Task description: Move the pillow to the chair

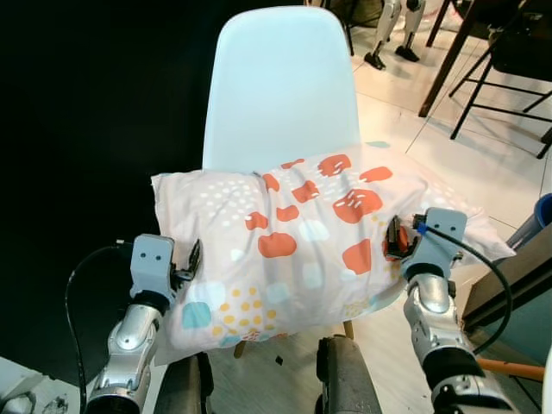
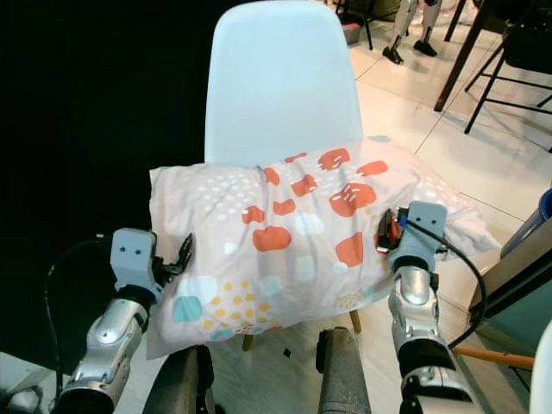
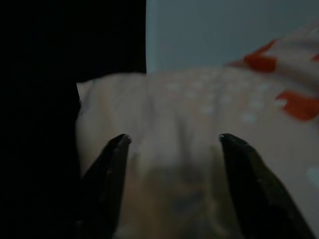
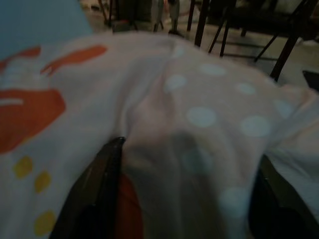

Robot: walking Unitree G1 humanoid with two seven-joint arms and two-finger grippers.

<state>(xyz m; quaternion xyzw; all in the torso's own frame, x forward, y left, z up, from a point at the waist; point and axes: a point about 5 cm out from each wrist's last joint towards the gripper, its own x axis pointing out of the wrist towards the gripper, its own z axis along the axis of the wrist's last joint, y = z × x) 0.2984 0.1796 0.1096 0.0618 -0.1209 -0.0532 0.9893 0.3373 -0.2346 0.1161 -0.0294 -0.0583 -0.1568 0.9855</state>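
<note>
Two grippers: one at each end of the pillow (image 1: 297,246), across the chair (image 1: 280,86) seat.
Left gripper (image 1: 191,261): fingers (image 3: 107,174) spread, straddling the left edge, cloth between them, not pinched.
Pillow: lying on the seat, back edge against the backrest, both ends and front overhanging.
Handling: probably light, soft and floppy; likely to sag in the middle; cotton-like cover, little slip; not fragile.
Hold: best at both short ends, deep into the stuffing, not the loose cover.
Right gripper (image 1: 393,238): spread wide over a fold at the right end, not clamped.
</note>
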